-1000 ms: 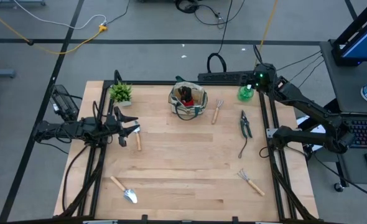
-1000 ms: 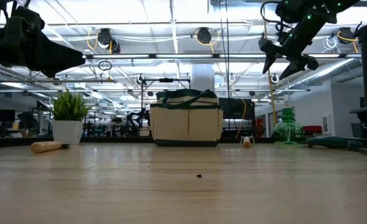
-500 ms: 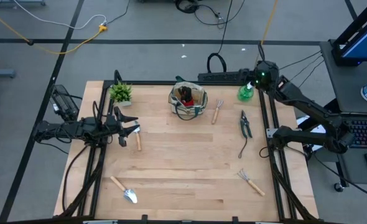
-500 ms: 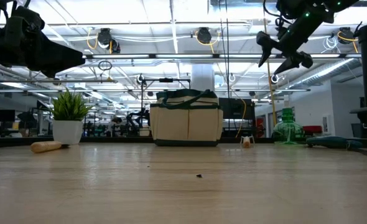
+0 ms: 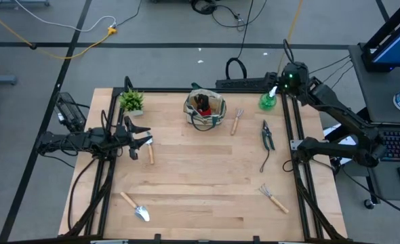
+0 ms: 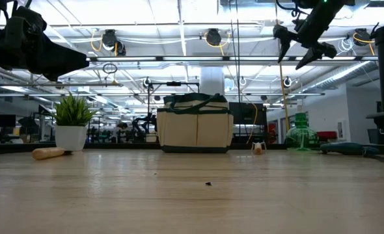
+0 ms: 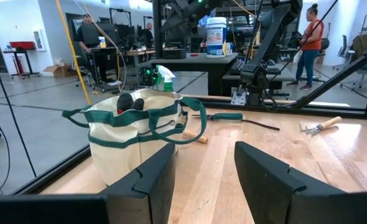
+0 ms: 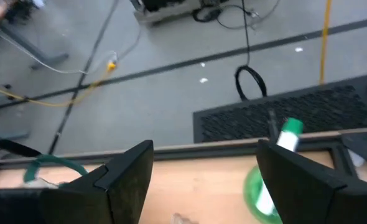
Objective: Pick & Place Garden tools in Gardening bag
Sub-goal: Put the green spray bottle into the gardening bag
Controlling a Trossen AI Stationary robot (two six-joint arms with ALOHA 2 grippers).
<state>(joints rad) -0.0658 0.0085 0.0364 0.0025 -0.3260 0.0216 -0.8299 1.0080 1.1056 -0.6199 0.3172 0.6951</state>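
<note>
1 arm (image 5: 293, 73) higher now.

Dark two-finger right gripper (image 5: 279, 86) raised high over the far right corner of the table, fingers (image 6: 282, 36) spread apart, empty — arm reaching in from the right edge, elbow bent. Dark two-finger left gripper (image 5: 144, 143) parked well above the table at the left edge, arm stretched level toward the centre — fingers (image 7: 267, 173) parted, holding nothing.

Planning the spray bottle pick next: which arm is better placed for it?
Right. The right gripper hovers open over the green spray bottle at the table's far right corner; the left gripper waits across the table.
</note>
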